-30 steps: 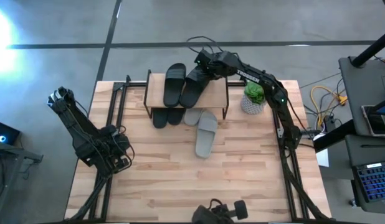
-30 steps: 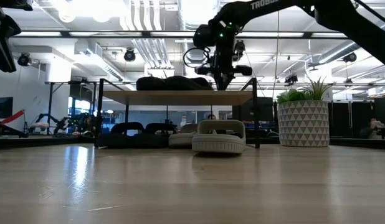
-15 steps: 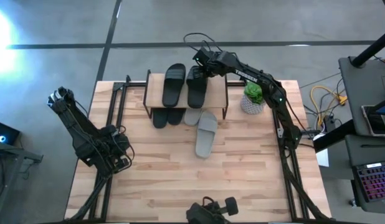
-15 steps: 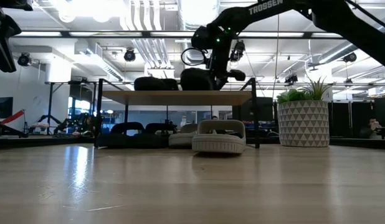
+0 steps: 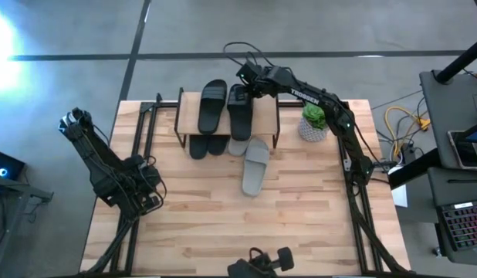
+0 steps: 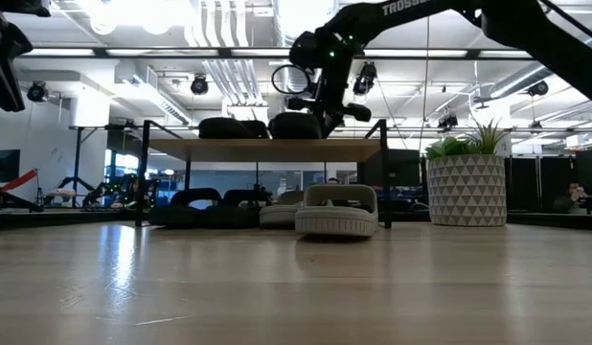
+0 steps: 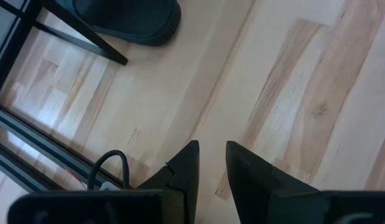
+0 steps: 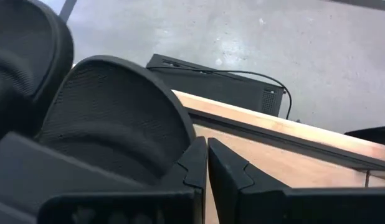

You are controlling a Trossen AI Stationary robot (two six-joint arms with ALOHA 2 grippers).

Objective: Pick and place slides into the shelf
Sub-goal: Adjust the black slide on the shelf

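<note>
Black slides are seen in two places: one pair lies side by side on the top board of the shelf (image 5: pixel 269 112), and another pair is tucked on the table beneath it, at its left end. The right gripper (image 5: pixel 246 86) is held at the far end of the right-hand top slide (image 5: pixel 239 113), whose long axis runs from the far edge of the board toward the near edge, parallel to its neighbour (image 5: pixel 211 106). In the right wrist view the fingers (image 8: pixel 195 163) are seen nearly together beside the slide's strap; whether the rim is pinched between them cannot be told. One grey-green slide (image 5: pixel 255 165) lies on the open table just in front of the shelf, its length pointing away from the shelf, while its mate (image 5: pixel 238 144) sits partly under the board. The loose one is judged the next to be fetched, and it lies toward the near side from the right gripper. The left gripper (image 7: pixel 209 163), narrowly parted, is parked well above the table's left side, well apart from the slides.
</note>
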